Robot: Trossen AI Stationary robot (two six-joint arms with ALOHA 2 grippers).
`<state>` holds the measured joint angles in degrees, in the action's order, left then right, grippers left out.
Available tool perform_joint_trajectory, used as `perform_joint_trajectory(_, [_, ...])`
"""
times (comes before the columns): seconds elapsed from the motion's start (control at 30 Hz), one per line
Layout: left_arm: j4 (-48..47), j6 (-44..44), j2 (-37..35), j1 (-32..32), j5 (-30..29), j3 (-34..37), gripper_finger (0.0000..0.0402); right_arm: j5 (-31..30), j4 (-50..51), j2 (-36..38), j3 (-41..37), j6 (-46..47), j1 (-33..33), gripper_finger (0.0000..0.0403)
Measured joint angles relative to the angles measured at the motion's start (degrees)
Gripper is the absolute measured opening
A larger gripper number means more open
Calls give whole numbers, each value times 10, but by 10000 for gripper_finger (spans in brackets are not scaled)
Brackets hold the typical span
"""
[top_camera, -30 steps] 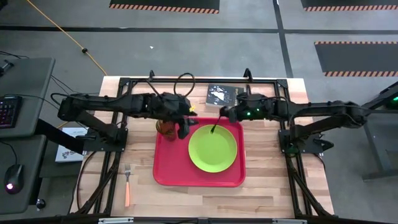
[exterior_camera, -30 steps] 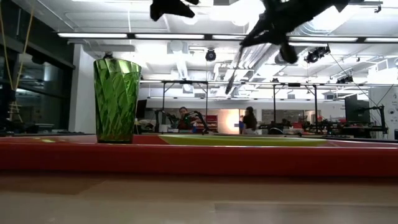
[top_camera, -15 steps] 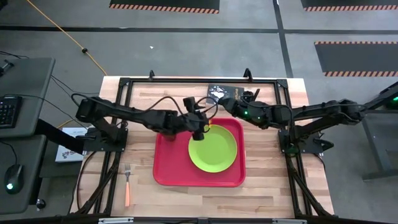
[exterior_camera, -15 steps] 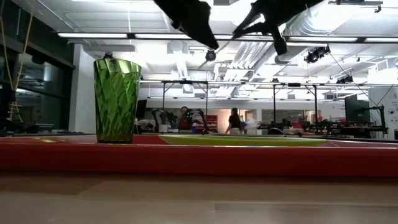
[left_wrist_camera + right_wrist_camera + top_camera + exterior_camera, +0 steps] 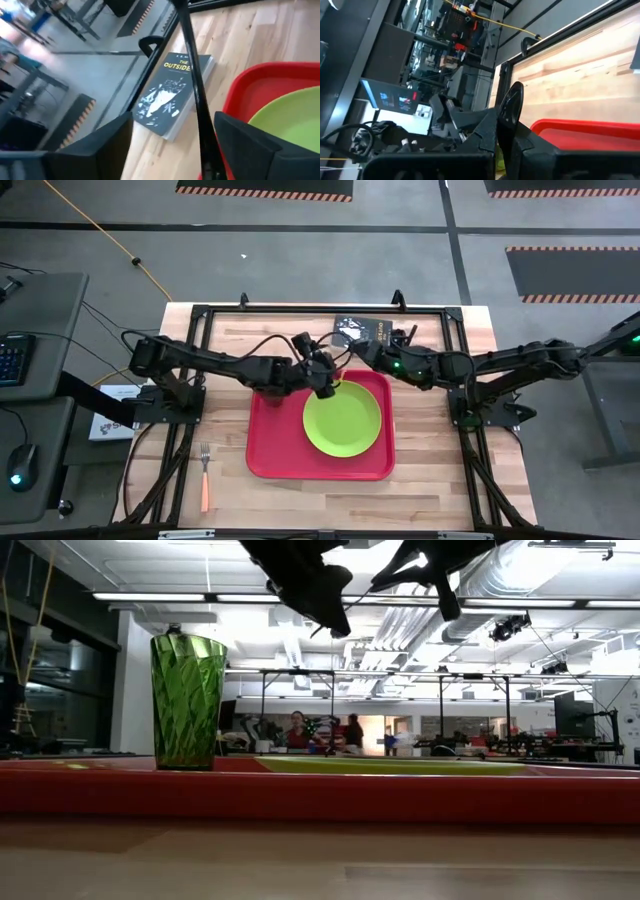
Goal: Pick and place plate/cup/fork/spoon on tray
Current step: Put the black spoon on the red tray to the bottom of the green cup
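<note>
My right gripper (image 5: 352, 352) is shut on the spoon (image 5: 511, 102) in the air above the far edge of the red tray (image 5: 270, 460). The spoon's handle end points at my left gripper (image 5: 325, 385). That gripper is open, and its fingers (image 5: 250, 145) stand on either side of the dark handle (image 5: 197, 95); I cannot tell whether they touch it. The lime-green plate (image 5: 343, 418) lies on the tray. The green cup (image 5: 188, 700) stands upright on the tray's far left corner. The orange-handled fork (image 5: 204, 478) lies on the table near the front left. My right gripper pinches the spoon's thin dark handle (image 5: 504, 135) between its two fingers (image 5: 535, 150). It comes nearly level from the table's right. The handle (image 5: 512, 100) sticks out beyond the fingertips. The spoon is lifted clear of the tray and plate.
A dark book (image 5: 362, 332) lies on the table just beyond the tray's far edge, below both grippers. A black frame (image 5: 300, 308) runs around the table. Bare wood (image 5: 430, 480) shows to the right of the tray and in front of it.
My left gripper has left the place above the cup, gone toward the table's right and down, and rolled until its fingers stand around the spoon's handle. My right gripper has rolled and shifted slightly left. The spoon has swung from hanging over the plate to pointing at the left gripper.
</note>
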<state>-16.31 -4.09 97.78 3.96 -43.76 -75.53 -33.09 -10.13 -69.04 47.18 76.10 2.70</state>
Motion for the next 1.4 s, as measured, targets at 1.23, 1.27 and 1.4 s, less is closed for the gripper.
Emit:
perform_joint_trajectory(1.23, [-79,163,-91,-27,200,0,3,-39,144,161,0,-149,-35,206])
perform_joint_trajectory(1.27, [-78,177,-103,-26,229,0,3,-40,152,170,0,-159,-35,206])
perform_joint_trajectory(1.4, [-72,226,-157,-12,302,12,2,-41,173,193,0,-178,-35,206])
